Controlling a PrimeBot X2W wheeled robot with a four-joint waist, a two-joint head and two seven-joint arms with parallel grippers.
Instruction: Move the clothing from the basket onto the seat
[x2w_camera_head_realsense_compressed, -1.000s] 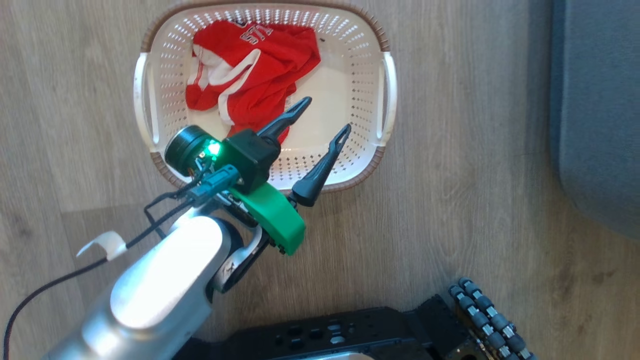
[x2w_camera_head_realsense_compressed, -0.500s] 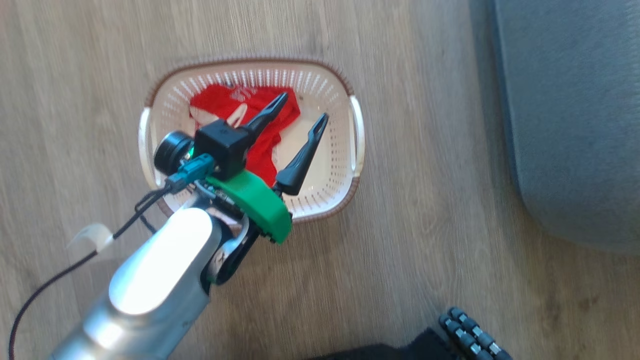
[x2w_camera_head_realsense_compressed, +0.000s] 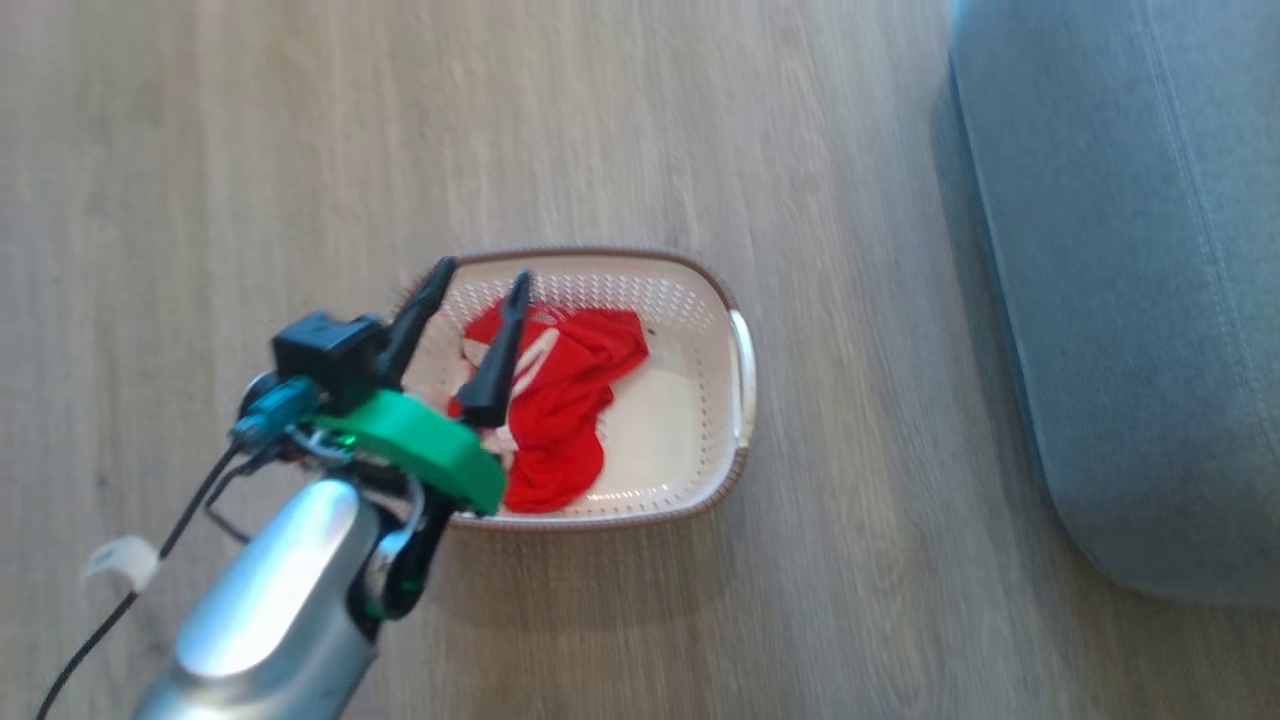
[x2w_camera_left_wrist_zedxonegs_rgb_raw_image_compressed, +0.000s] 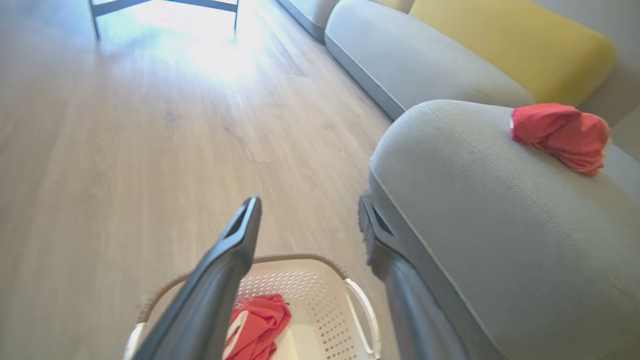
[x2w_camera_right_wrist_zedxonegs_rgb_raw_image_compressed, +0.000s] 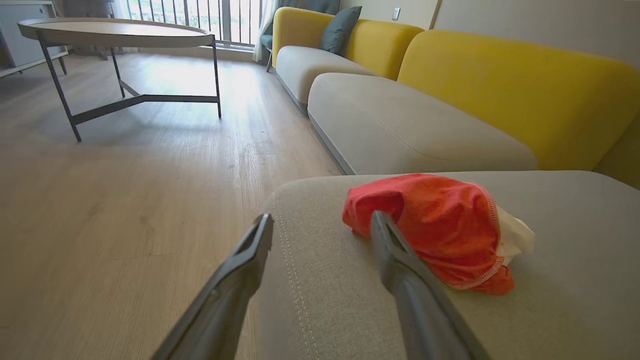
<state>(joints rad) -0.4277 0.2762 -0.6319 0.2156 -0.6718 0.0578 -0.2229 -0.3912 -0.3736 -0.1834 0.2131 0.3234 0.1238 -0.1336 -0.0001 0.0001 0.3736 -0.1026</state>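
Observation:
The cream basket (x2w_camera_head_realsense_compressed: 668, 440) stands on the wood floor with red and white clothing (x2w_camera_head_realsense_compressed: 575, 400) bunched in its left half. My left gripper (x2w_camera_head_realsense_compressed: 480, 275) hangs open above the basket's left side, nothing between its fingers. In the left wrist view the left gripper (x2w_camera_left_wrist_zedxonegs_rgb_raw_image_compressed: 307, 217) points over the basket (x2w_camera_left_wrist_zedxonegs_rgb_raw_image_compressed: 320, 300) and its clothing (x2w_camera_left_wrist_zedxonegs_rgb_raw_image_compressed: 262, 320), with the grey seat (x2w_camera_left_wrist_zedxonegs_rgb_raw_image_compressed: 475, 210) to the right. A red garment (x2w_camera_right_wrist_zedxonegs_rgb_raw_image_compressed: 435, 230) lies on the seat (x2w_camera_right_wrist_zedxonegs_rgb_raw_image_compressed: 325, 300). My right gripper (x2w_camera_right_wrist_zedxonegs_rgb_raw_image_compressed: 320, 222) stands open just before that garment, holding nothing.
The seat (x2w_camera_head_realsense_compressed: 1130, 300) rises right of the basket. Beyond it run more grey cushions (x2w_camera_right_wrist_zedxonegs_rgb_raw_image_compressed: 400, 130) with yellow backs (x2w_camera_right_wrist_zedxonegs_rgb_raw_image_compressed: 500, 85). A round table on dark metal legs (x2w_camera_right_wrist_zedxonegs_rgb_raw_image_compressed: 115, 32) stands far off on the open floor.
The head camera has moved, so the basket now sits lower and smaller in the picture. The left gripper has swung from the basket's middle toward its left side, still open.

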